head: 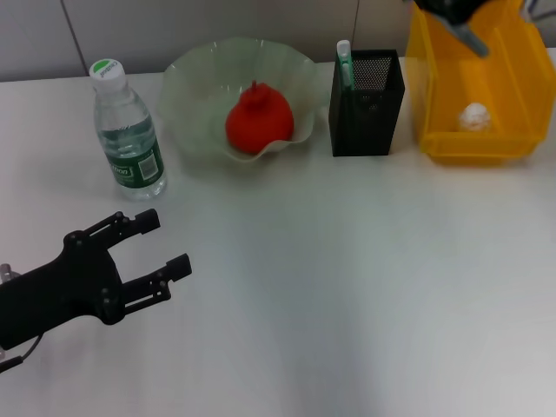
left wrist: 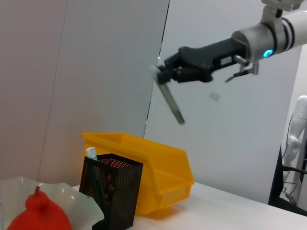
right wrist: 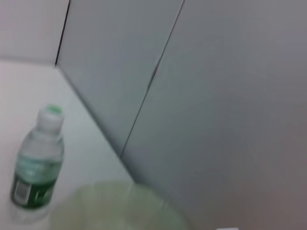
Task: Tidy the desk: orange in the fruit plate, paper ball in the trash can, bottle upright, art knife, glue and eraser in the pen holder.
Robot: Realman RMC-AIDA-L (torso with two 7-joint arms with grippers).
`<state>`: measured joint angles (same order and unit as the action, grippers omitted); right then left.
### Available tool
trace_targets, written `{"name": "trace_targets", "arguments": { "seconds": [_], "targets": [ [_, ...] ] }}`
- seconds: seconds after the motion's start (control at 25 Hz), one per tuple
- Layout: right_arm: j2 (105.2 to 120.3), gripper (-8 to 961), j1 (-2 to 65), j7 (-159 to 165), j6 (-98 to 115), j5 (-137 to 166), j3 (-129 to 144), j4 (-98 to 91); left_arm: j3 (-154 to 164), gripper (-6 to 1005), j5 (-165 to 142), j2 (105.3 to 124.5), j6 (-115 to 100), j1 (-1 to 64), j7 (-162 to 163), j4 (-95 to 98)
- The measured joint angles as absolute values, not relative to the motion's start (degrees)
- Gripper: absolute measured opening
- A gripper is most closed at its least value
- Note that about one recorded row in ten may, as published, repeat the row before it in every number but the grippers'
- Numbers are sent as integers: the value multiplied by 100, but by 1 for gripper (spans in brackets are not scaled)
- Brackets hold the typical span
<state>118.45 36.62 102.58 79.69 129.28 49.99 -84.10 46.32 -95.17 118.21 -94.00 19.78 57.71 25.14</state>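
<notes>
On a smooth white desk, a clear plastic bottle with a green-and-white cap and green label stands upright at the far left. Beside it sits a translucent, pale green plate with a wavy, ruffled rim, holding a glossy red-orange, pear-shaped orange with a small stem nub. To the right of the plate stands a square black wire-mesh holder, a white-and-green glue tube poking from its left corner. At the far right rests a bright yellow, open-fronted plastic bin, with a crumpled white paper ball on its floor.

The black right gripper hangs high above the bin and holder, well clear of the desk, its fingers closed on a thin grey knife that slants downward from the jaws. The arm behind it is silver, with a glowing blue-green ring.

The matte black left gripper hovers low over the near left of the desk, in front of the bottle, its two blocky fingers spread wide and holding nothing.

The eraser cannot be made out in any view.
</notes>
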Motion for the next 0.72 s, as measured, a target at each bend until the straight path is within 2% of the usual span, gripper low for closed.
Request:
{"name": "trace_targets", "arguments": {
  "seconds": [0.24, 0.48, 0.72],
  "targets": [
    [11808, 154, 3686, 9243, 7331, 11864, 4831, -7463, 4632, 811, -9519, 11821, -9419, 1953, 5732, 2514],
    [11635, 154, 3879, 8483, 6835, 11015, 4645, -6219, 4632, 811, -9519, 11814, -9417, 1951, 5730, 2514],
    [11539, 152, 3973, 8265, 6566, 10555, 4555, -5491, 4632, 811, -9522, 11812, -9384, 1965, 5724, 2514]
  ]
}}
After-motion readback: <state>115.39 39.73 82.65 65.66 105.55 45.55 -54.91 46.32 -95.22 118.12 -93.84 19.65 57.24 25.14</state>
